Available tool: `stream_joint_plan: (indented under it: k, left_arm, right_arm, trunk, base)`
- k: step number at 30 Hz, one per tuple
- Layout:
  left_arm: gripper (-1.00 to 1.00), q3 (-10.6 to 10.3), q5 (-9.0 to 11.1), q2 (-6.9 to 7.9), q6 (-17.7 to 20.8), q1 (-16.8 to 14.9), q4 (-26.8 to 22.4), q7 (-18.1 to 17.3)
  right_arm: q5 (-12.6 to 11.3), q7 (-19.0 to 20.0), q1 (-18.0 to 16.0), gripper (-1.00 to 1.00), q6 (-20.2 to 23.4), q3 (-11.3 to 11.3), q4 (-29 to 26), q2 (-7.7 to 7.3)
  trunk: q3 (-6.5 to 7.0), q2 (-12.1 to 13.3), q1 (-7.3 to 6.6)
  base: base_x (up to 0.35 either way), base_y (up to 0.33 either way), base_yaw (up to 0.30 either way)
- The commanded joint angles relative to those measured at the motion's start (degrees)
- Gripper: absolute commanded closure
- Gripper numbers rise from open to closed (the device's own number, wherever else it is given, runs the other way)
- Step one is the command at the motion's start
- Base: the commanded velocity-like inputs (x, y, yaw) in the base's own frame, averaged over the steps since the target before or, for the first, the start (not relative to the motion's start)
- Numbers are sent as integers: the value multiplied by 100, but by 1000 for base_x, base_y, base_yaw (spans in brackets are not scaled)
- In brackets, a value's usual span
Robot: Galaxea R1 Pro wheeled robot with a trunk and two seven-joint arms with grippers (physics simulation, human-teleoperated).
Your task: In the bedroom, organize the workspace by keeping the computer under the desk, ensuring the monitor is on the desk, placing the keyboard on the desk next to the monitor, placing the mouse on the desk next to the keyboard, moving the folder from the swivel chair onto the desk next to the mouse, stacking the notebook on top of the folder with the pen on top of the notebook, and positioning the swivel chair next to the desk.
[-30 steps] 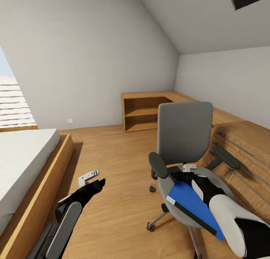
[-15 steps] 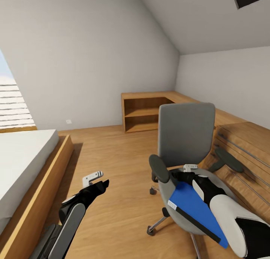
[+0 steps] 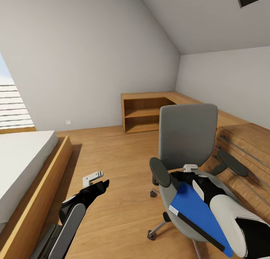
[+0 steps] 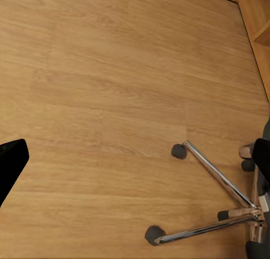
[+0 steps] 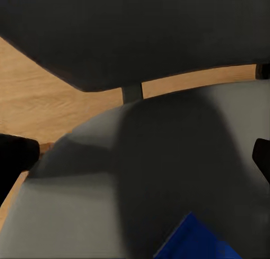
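Observation:
The grey swivel chair stands on the wood floor at the right, its back upright. A bright blue folder with a small white label lies tilted on its seat. My right gripper hovers low over the seat, just behind the folder's far corner, and its fingers are spread wide with nothing between them. My left gripper hangs open over bare floor left of the chair. The desk, computer, monitor, keyboard, mouse, notebook and pen are out of view.
A bed in a wooden frame fills the left side. A light wood shelf unit stands at the back wall and runs into a wood cabinet with bar handles close behind the chair. Open floor lies between bed and chair.
The whole view has shifted slightly. The chair and the folder now sit a little further right and lower in the picture. Both grippers keep their poses.

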Motion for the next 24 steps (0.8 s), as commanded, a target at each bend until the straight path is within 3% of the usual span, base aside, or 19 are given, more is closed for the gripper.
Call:
stream_joint_plan:
  k: [1,20,24]
  left_arm:
    - [-100,-12,56,6,2,-5,-7,59]
    - [-100,27,80,3,-2,-5,-46,67]
    - [-100,29,81,1,-5,-5,-49,68]
  right_arm:
    - [26,35,-2,-100,37,-47,-11,1]
    - [26,-87,-2,-100,36,-47,27,-14]
    - [26,-224,-2,-100,39,-47,34,-14]
  trunk:
    - [-6,-2,1]
    - [-6,-2,1]
    - [-77,-163,89]
  base:
    - [183,0,0]
    - [32,0,0]
    - [0,0,0]
